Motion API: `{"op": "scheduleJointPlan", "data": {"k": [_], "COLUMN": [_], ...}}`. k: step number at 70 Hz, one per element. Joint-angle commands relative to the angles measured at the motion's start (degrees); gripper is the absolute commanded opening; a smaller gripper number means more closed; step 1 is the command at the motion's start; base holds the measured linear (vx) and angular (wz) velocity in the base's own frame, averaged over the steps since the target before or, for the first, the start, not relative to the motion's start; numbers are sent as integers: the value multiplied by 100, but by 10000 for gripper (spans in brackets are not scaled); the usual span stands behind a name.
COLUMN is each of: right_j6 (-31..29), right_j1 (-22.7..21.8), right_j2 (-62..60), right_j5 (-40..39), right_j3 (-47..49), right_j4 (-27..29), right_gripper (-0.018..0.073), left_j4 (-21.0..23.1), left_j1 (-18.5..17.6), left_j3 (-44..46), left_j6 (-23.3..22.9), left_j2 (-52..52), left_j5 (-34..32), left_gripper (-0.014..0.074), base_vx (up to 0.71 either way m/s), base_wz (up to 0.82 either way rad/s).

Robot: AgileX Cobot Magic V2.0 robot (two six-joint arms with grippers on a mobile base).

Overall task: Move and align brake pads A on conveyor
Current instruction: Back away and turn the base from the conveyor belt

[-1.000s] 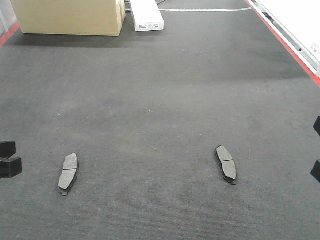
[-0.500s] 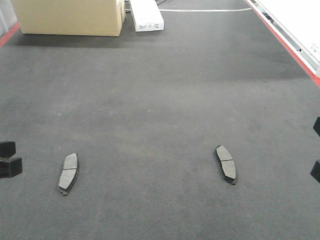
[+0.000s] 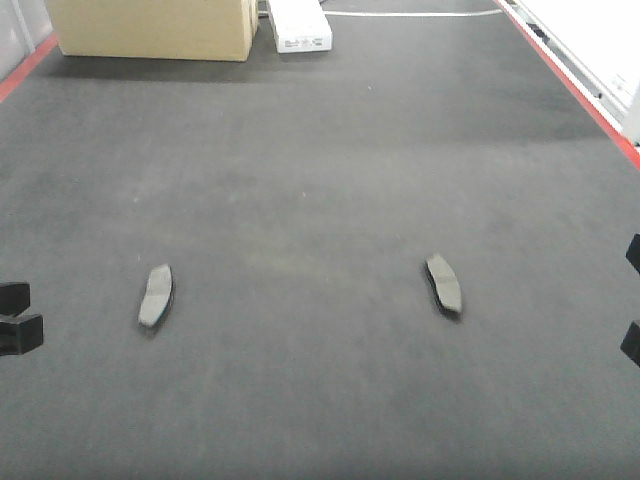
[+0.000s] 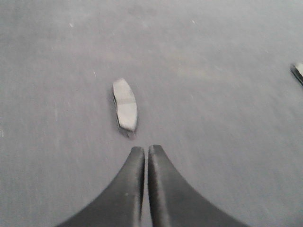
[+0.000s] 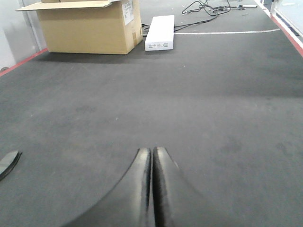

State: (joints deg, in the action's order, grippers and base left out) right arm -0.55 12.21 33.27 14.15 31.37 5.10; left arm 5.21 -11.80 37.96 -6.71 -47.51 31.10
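Conveyor (image 3: 320, 170) is carrying the left brake pad (image 3: 155, 296) and right brake pad (image 3: 444, 284) well apart in the front view. From the left wrist, the left pincer (image 4: 144, 150) is hanging clenched and empty well short of its pad; it is staying shut as the robot backs away from the pads. From the right wrist, the right pincer (image 5: 152, 151) is hanging clenched too.

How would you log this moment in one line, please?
left gripper: shut, empty | left pad: well ahead of it, untouched | right gripper: shut, empty | right pad: untouched | conveyor: both pads flat, apart
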Motion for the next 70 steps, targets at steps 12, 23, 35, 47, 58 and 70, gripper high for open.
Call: {"op": "scheduleJointPlan", "data": {"k": [12,23,35,47,58,70], "right_j6": [-42,-42,-42,-42,-42,-42], "right_j1": [-22,-22,-22,-22,-22,-22], "right_j2": [11,11,11,11,11,11], "right_j5": [-423,-423,-423,-423,-423,-423], "right_j3": [159,159,159,159,159,159], "right_j4": [-22,-22,-22,-22,-22,-22], "right_gripper": [-8,-8,-8,-8,-8,-8], "left_j4": [28,28,28,28,28,28], "left_j1": [-23,-23,-23,-23,-23,-23], "left_j3": [143,143,143,143,143,143], "left_j6": [8,8,8,8,8,8], "left_j2": [39,39,39,39,39,39], "left_j5": [-318,-318,-318,-318,-318,-318], "left_gripper": [-8,-8,-8,-8,-8,-8], "base_vx": [-30,-30,-29,-27,-26,-25], "base_wz": [-9,-1,8,9,2,-5]}}
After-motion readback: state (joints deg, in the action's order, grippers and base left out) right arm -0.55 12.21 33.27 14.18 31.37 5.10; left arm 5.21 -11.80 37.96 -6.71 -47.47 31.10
